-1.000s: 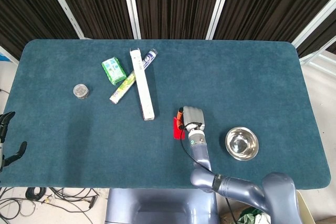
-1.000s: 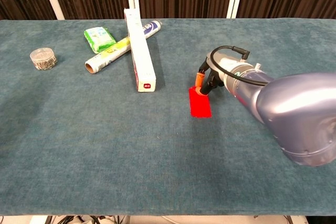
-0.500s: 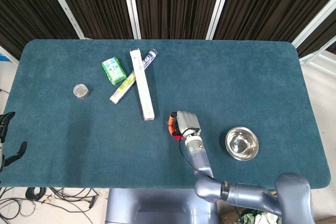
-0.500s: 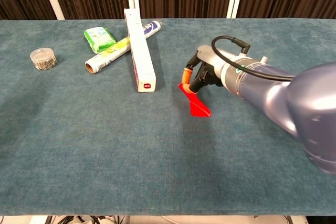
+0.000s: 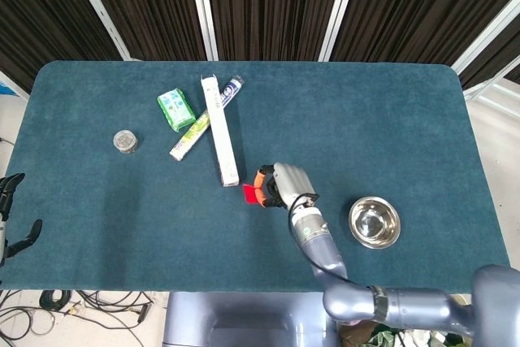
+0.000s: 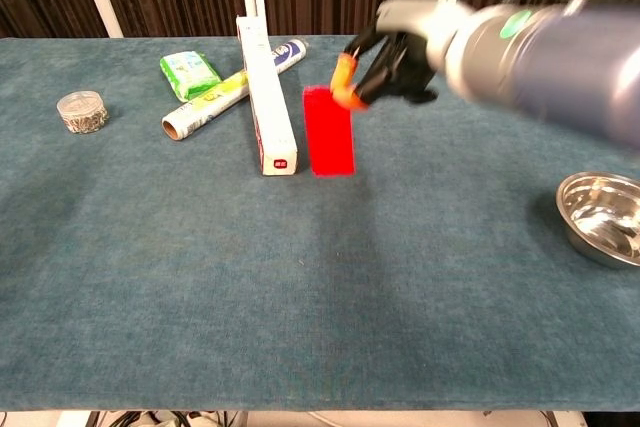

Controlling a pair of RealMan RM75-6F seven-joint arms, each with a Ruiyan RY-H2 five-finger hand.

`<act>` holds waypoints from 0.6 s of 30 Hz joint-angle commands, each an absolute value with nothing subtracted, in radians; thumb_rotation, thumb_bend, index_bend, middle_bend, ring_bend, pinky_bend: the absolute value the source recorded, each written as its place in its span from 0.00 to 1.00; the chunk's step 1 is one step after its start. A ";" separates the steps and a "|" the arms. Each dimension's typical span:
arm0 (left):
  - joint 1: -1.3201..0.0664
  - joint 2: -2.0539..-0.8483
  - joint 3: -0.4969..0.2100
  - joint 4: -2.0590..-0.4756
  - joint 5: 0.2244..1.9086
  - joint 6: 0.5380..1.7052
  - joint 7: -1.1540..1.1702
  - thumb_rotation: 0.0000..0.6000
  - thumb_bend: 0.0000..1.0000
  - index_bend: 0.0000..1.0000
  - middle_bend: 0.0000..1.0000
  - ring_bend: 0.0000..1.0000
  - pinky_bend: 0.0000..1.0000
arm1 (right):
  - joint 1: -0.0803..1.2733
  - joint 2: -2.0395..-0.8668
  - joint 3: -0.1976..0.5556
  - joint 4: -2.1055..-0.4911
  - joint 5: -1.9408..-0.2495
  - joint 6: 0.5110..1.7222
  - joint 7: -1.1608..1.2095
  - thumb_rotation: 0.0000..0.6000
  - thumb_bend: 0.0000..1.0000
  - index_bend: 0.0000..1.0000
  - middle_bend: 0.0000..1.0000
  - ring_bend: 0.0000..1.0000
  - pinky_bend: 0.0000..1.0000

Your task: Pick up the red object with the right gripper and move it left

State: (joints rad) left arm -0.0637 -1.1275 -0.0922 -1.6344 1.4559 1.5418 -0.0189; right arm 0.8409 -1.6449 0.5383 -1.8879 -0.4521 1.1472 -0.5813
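My right hand [image 6: 395, 52] holds a flat red rectangular object [image 6: 329, 131] by its top edge, pinched at the orange fingertips. The object hangs above the blue table, just right of the long white box [image 6: 264, 92]. From the head view the red object [image 5: 251, 193] shows as a small patch left of my right hand [image 5: 280, 184], close to the lower end of the white box [image 5: 220, 128]. My left hand [image 5: 11, 217] stays off the table at the far left edge, holding nothing, fingers apart.
A steel bowl [image 5: 374, 222] sits right of my right arm. A foil roll [image 5: 203, 118] lies under the white box, with a green packet [image 5: 176, 109] beside it. A small clear jar [image 5: 124, 140] stands farther left.
My right hand has lifted the red object off the table and carried it left, toward the white box. The bowl is now uncovered in the chest view.
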 commanded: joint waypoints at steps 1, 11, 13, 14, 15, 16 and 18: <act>-0.064 -1.128 -0.092 -1.635 1.455 1.541 -0.018 1.00 0.36 0.09 0.11 0.07 0.08 | 0.828 -1.545 0.611 -1.967 -0.372 1.079 -0.530 1.00 0.42 0.66 0.94 1.00 0.94; -0.063 -1.128 -0.093 -1.636 1.452 1.542 -0.014 1.00 0.36 0.09 0.11 0.07 0.09 | 0.832 -1.344 0.732 -2.079 -0.260 0.936 -0.385 1.00 0.42 0.66 0.94 1.00 0.94; -0.063 -1.128 -0.093 -1.636 1.453 1.543 -0.013 1.00 0.36 0.09 0.11 0.07 0.09 | 0.841 -1.311 0.746 -2.087 -0.232 0.920 -0.367 1.00 0.42 0.66 0.94 1.00 0.94; -0.063 -1.128 -0.093 -1.636 1.453 1.543 -0.014 1.00 0.36 0.09 0.11 0.07 0.09 | 0.845 -1.299 0.752 -2.091 -0.221 0.915 -0.358 1.00 0.42 0.66 0.95 1.00 0.94; -0.063 -1.128 -0.093 -1.636 1.453 1.543 -0.015 1.00 0.36 0.09 0.11 0.07 0.09 | 0.847 -1.287 0.759 -2.096 -0.211 0.910 -0.346 1.00 0.42 0.66 0.95 1.00 0.94; -0.063 -1.128 -0.093 -1.636 1.453 1.543 -0.015 1.00 0.36 0.09 0.11 0.07 0.09 | 0.847 -1.276 0.765 -2.102 -0.202 0.904 -0.333 1.00 0.42 0.66 0.95 1.00 0.94; -0.064 -1.129 -0.093 -1.636 1.452 1.542 -0.014 1.00 0.36 0.09 0.11 0.07 0.09 | 0.847 -1.248 0.769 -2.116 -0.185 0.890 -0.308 1.00 0.42 0.66 0.95 1.00 0.94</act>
State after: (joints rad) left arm -0.0636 -1.1286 -0.0931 -1.6354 1.4524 1.5418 -0.0137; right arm 0.8441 -1.2671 0.7607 -2.1029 -0.1970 0.9040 -0.3255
